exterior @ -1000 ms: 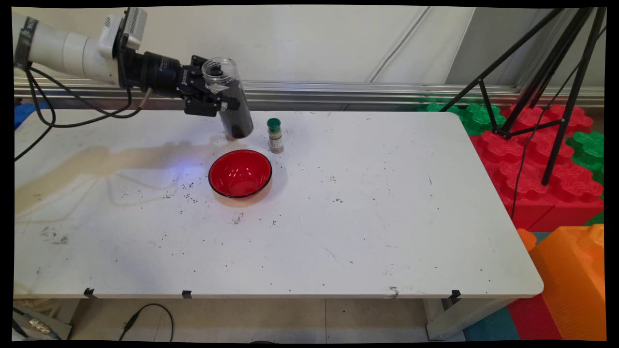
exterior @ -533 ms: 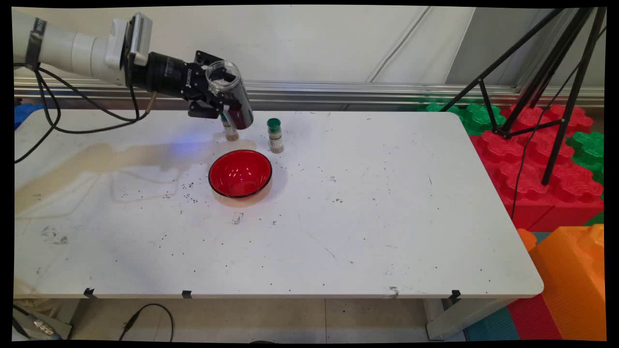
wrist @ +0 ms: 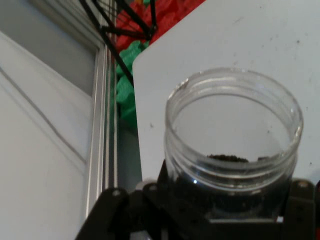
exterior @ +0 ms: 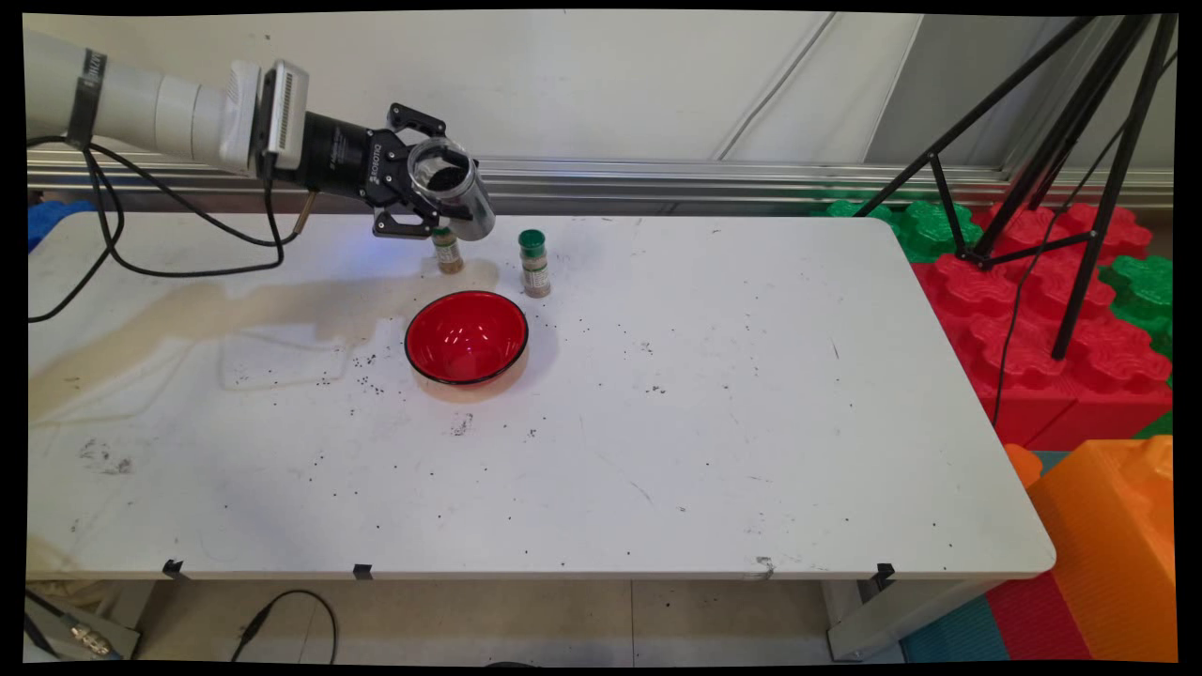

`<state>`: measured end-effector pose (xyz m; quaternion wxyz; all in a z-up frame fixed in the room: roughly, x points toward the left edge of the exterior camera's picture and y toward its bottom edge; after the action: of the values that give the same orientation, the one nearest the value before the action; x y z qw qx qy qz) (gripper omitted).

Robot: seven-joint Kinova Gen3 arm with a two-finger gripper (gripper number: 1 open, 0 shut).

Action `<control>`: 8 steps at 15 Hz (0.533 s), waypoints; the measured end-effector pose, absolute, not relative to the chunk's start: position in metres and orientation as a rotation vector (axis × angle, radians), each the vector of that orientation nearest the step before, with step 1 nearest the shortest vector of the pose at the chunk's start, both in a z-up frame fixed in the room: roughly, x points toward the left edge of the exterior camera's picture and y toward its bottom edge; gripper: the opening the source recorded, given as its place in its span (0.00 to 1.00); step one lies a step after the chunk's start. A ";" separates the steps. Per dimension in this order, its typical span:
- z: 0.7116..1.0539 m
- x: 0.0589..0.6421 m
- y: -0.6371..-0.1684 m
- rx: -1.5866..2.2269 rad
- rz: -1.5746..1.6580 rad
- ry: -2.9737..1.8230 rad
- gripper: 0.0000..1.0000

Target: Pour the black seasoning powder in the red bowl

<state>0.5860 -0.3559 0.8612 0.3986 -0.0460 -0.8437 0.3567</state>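
My black gripper (exterior: 437, 202) is shut on a clear open jar (exterior: 449, 191) holding dark grains, lifted above the table's far side. The jar is tilted, its open mouth turned toward the camera. In the hand view the jar (wrist: 232, 145) fills the lower right, with dark grains low inside it, and my gripper (wrist: 220, 210) clamps its body. A red bowl (exterior: 467, 337) sits on the table just below and in front of the jar. A small spice bottle (exterior: 448, 253) stands right under the jar, and a green-capped spice bottle (exterior: 535, 264) stands to its right.
Dark grains are scattered over the white table (exterior: 714, 422) around the bowl, and my arm's tan shadow (exterior: 188, 314) runs along the left. A black tripod (exterior: 1061, 178) and red and green foam blocks (exterior: 1042, 310) stand off the right end. An orange block (exterior: 1113, 545) sits at the lower right.
The gripper has lowered the jar and rolled it from nearly upright to tilted, mouth turned toward the camera. The small spice bottle behind it has come into sight. Bowl and green-capped bottle have not moved.
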 end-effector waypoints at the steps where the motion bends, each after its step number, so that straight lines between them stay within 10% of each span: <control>1: 0.859 0.585 -0.355 -0.159 0.931 -2.149 0.00; 8: 0.845 0.578 -0.352 -0.356 1.058 -2.201 0.00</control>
<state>0.5777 -0.3518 0.8451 0.3307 -0.1360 -0.8416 0.4047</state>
